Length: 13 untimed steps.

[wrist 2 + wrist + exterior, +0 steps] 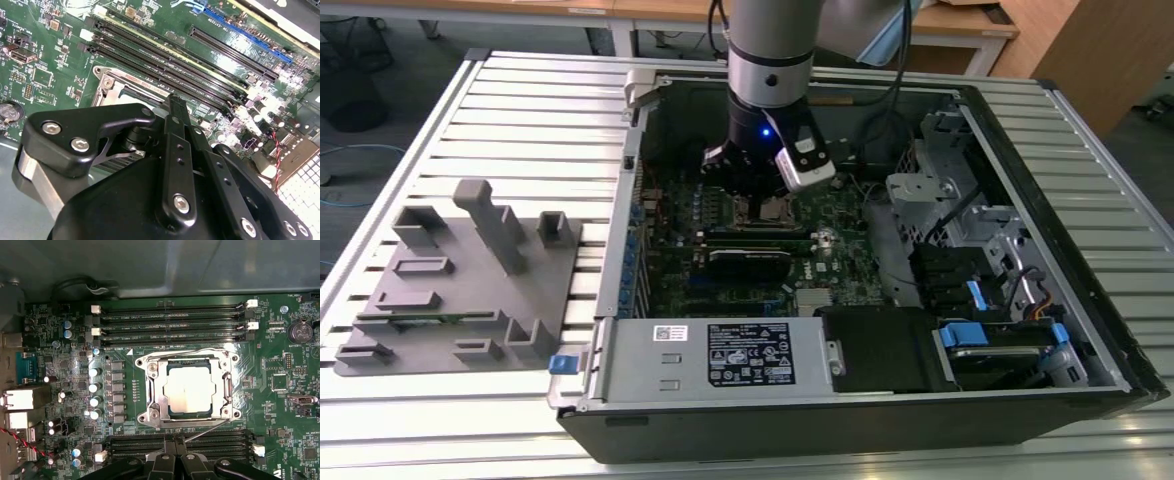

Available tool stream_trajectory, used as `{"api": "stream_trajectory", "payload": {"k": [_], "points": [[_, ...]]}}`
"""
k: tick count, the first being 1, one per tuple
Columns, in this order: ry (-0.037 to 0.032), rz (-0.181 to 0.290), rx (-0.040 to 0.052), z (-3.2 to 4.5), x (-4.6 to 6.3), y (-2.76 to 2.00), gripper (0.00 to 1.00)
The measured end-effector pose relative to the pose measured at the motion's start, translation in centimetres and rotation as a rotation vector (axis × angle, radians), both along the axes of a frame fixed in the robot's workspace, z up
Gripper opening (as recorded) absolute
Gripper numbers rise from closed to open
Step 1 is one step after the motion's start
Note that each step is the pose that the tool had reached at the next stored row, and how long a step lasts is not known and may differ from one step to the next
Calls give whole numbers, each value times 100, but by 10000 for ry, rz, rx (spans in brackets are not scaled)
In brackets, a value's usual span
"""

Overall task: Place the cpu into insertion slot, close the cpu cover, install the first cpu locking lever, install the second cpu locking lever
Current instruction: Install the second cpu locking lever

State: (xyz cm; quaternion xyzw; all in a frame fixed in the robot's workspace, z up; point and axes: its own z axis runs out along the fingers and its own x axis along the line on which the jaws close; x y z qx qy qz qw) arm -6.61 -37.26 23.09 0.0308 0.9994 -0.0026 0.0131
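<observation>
While your tool [173, 452] hovered beside the cpu cover [186, 388], fingers together on nothing, the cpu [192, 392] sat in the insertion slot [170, 412].

Slatted metal table [480, 110] carries open PC case [1067, 250] & grey fixture [467, 290].

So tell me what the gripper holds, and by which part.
Nothing: the gripper hangs beside the insertion slot, where the cpu already sits.

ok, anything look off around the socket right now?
Nothing stands out. In the first wrist view the cpu sits square and flat in the insertion slot, the cpu cover lies down around it, and the gripper hovers beside it. No debris or damage shows on the green board.
</observation>
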Motion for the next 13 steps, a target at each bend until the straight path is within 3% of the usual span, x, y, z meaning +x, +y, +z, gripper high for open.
{"api": "stream_trajectory", "payload": {"k": [5, 9, 13], "points": [[-1, 1, 15, -7, 0, -6, 11], [0, 1, 106, -30, 0, -20, 11], [0, 0, 114, -36, -1, -25, 11]]}}
